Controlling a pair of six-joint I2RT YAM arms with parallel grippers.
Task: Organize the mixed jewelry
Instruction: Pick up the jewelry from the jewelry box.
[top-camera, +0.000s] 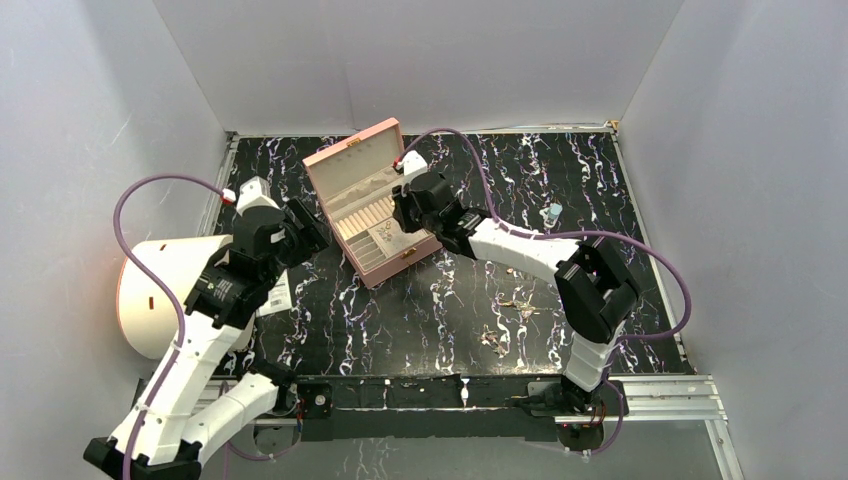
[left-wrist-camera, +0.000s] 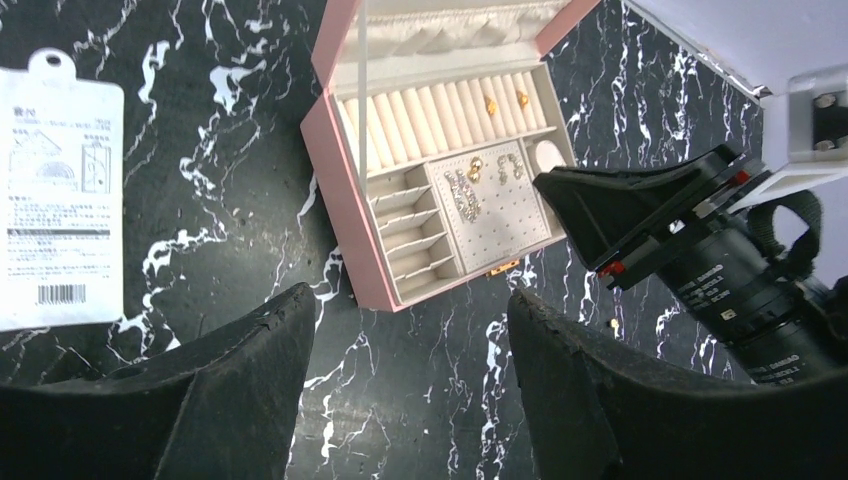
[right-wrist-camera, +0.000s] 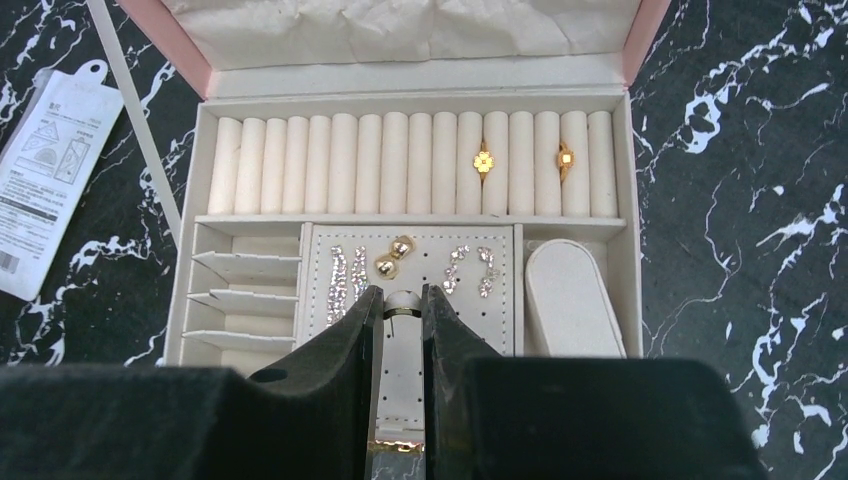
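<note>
Open box (top-camera: 355, 148) on bench (top-camera: 420, 320): two gold rings (right-wrist-camera: 484, 162) slotted in roll row, sparkly earrings (right-wrist-camera: 345, 280) and gold studs (right-wrist-camera: 393, 256) on holed panel. Right pincer (right-wrist-camera: 402, 312) over that panel, nearly closed, nipping small silvery ring (right-wrist-camera: 402, 300) between tips. Left pincer (left-wrist-camera: 410, 330) spread wide, holding nothing, above bench beside box. Loose jewelry (top-camera: 493, 340) scattered on bench, well apart from box.
</note>
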